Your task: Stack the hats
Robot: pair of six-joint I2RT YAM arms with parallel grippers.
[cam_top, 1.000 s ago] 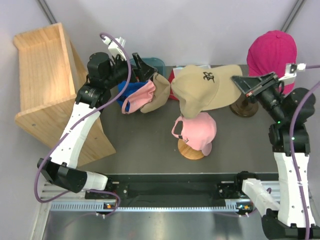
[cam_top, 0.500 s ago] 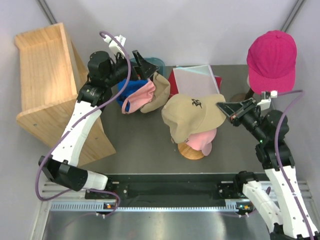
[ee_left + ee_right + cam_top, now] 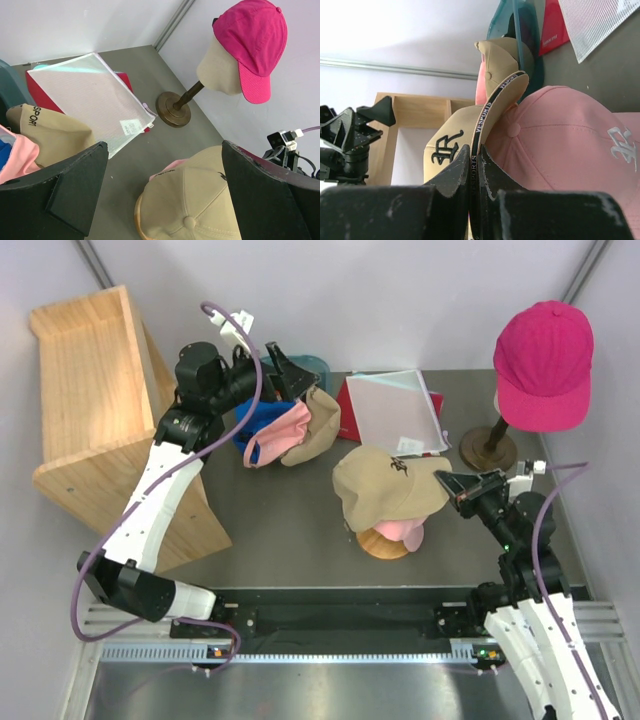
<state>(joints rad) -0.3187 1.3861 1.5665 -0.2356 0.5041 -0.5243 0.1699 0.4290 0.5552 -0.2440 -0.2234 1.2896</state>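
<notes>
Brim of the tan cap (image 3: 385, 485) is pinched in the right end effector (image 3: 447, 481), its crown draped over the pink cap (image 3: 402, 532) on its wooden stand (image 3: 378, 545); best to settle the crowns together, centred, before letting go. Left end effector (image 3: 288, 375) hangs spread and empty

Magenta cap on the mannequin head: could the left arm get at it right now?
Probably not. The way looks free: the left end effector is open and only a flat folder lies between. But the magenta cap sits at the far right corner, and that arm is over on the left.
</notes>
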